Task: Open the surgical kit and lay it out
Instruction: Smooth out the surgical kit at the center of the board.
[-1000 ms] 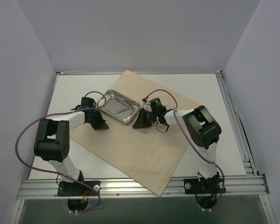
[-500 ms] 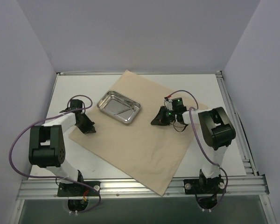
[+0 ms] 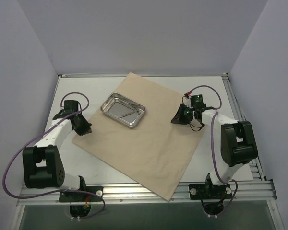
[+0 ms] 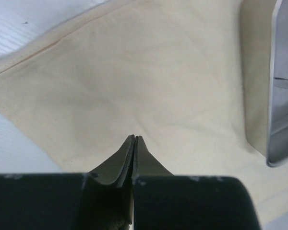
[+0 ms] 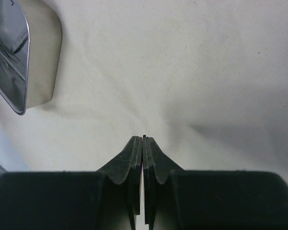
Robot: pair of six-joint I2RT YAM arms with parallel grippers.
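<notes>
The surgical kit's tan wrap sheet (image 3: 149, 143) lies spread flat as a large square on the white table. A shiny steel tray (image 3: 123, 110) sits on its far left part, with thin metal instruments (image 3: 126, 115) inside. My left gripper (image 3: 88, 130) is shut and empty at the sheet's left corner, well left of the tray. My right gripper (image 3: 174, 120) is shut and empty over the sheet's right part. In the left wrist view the tray (image 4: 281, 91) shows at the right edge beyond the shut gripper (image 4: 135, 138). In the right wrist view the tray (image 5: 12, 52) sits top left of the shut gripper (image 5: 143, 138).
White table (image 3: 81, 96) shows around the sheet, bounded by a metal rail (image 3: 144, 191) at the near edge and grey walls on three sides. The sheet's near corner (image 3: 169, 197) overhangs the rail.
Both arms have drawn apart from the tray: the left gripper moved left to the sheet's left corner, the right gripper moved right. The tray and sheet stayed put.
</notes>
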